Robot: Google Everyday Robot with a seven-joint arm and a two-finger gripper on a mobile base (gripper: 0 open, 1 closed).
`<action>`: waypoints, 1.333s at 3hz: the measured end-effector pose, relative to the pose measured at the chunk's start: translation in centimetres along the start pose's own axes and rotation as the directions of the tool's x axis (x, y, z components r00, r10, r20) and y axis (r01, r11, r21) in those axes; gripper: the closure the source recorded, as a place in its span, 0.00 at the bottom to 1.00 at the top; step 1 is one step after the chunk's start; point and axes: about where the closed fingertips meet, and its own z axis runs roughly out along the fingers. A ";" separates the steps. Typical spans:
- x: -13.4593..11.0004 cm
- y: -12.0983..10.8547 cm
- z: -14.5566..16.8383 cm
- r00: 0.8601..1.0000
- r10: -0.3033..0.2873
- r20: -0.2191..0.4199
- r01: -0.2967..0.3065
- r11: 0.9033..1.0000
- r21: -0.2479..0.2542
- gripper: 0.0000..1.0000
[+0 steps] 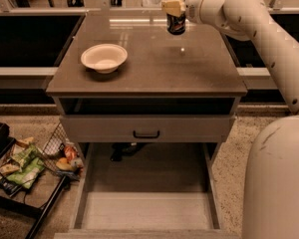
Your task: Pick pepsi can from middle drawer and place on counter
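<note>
The gripper (174, 8) sits at about 1 o'clock over the counter (149, 71), closed around the top of the pepsi can (176, 25), its tan fingers (170, 6) below the can's silver lid. The can is upright near the counter's far edge; its base hangs above the glossy slab. The white arm (261, 31) reaches in from 3 o'clock, its lower part cut off by the picture's right edge. A pale bowl (104, 58) rests on the counter at 10 o'clock, well apart from the can. Below the grey drawer front (199, 128) with its black handle (146, 134), the middle drawer (144, 210) is pulled out at 6 o'clock, its front cut off by the bottom edge. At 8 o'clock a wire basket (52, 146) holds snack packets (20, 164), too dim to identify.
</note>
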 end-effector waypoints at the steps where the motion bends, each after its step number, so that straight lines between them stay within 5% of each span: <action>1: 4.4 -0.7 -0.5 0.998 0.051 -0.031 -0.049 0.998 0.044 1.00; 2: 9.1 0.1 -0.6 0.992 0.123 -0.040 -0.120 0.991 0.061 1.00; 4: 7.6 0.0 -0.8 0.992 0.123 -0.040 -0.120 0.991 0.061 0.59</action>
